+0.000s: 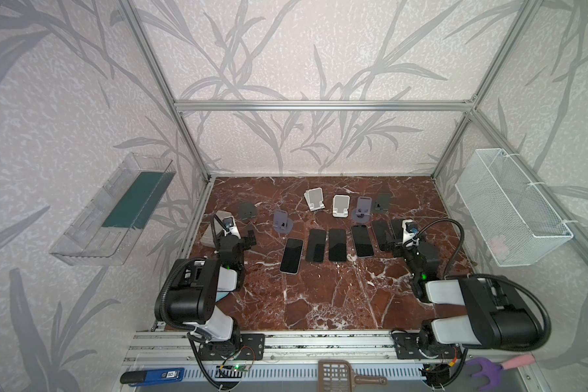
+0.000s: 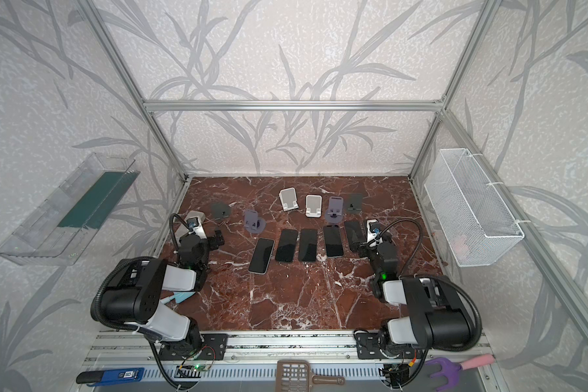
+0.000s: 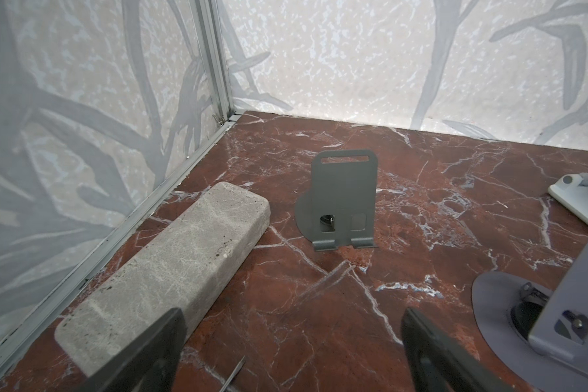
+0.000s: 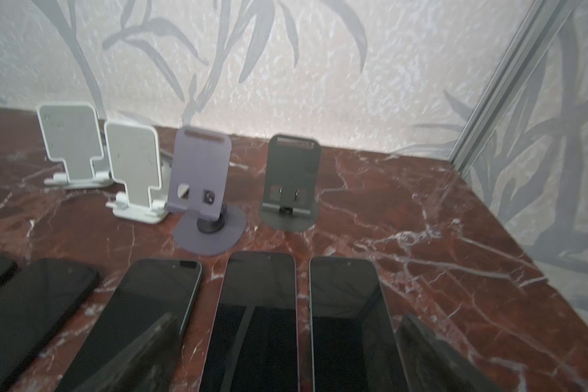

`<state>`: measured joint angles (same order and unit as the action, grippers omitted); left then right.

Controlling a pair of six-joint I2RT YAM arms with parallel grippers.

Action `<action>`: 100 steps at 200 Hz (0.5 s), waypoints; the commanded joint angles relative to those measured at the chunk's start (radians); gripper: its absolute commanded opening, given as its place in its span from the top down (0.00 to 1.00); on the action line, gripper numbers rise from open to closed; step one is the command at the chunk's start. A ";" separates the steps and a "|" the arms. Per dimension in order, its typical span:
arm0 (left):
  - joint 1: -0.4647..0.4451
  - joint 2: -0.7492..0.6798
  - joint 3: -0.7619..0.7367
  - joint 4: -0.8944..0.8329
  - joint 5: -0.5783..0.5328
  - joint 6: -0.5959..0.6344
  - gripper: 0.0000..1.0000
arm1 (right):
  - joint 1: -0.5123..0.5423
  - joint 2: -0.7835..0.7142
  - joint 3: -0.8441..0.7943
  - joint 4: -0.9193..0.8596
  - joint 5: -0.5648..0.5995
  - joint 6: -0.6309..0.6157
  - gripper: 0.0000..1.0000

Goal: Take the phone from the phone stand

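So, clear wall bin (image 1: 82,234) on the left holds a dark green mat (image 1: 136,200); white mesh basket (image 1: 513,203) on the right holds sth pale pink, too faint to ID. Phones (image 1: 337,245) lie flat in a row on the worktop (image 1: 319,298), just in front of the phone stands (image 1: 341,205). Both arms folded low: left end effector (image 3: 292,339) wide open by a grey stone block (image 3: 170,258), facing a dark grey stand (image 3: 343,200); right end effector (image 4: 289,339) wide open over the row's right end.
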<state>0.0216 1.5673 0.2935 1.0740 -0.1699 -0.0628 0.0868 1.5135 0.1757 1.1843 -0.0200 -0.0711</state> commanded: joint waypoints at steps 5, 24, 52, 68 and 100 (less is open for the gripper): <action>0.000 0.000 0.052 -0.065 -0.007 0.005 0.01 | 0.001 0.069 0.088 0.006 -0.092 -0.041 0.01; 0.000 -0.002 0.072 -0.109 -0.008 0.005 0.01 | 0.002 0.033 0.203 -0.279 -0.119 -0.054 0.01; -0.002 -0.001 0.072 -0.105 -0.008 0.006 0.01 | 0.004 0.044 0.195 -0.241 -0.103 -0.051 0.01; -0.001 -0.002 0.072 -0.106 -0.008 0.006 0.01 | 0.004 0.060 0.185 -0.208 -0.098 -0.047 0.01; -0.001 -0.002 0.072 -0.107 -0.009 0.007 0.01 | 0.000 0.070 0.193 -0.196 -0.076 -0.025 0.01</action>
<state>0.0216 1.5673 0.3546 0.9733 -0.1734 -0.0631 0.0868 1.5799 0.3611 0.9813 -0.1055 -0.1047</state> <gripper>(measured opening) 0.990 0.991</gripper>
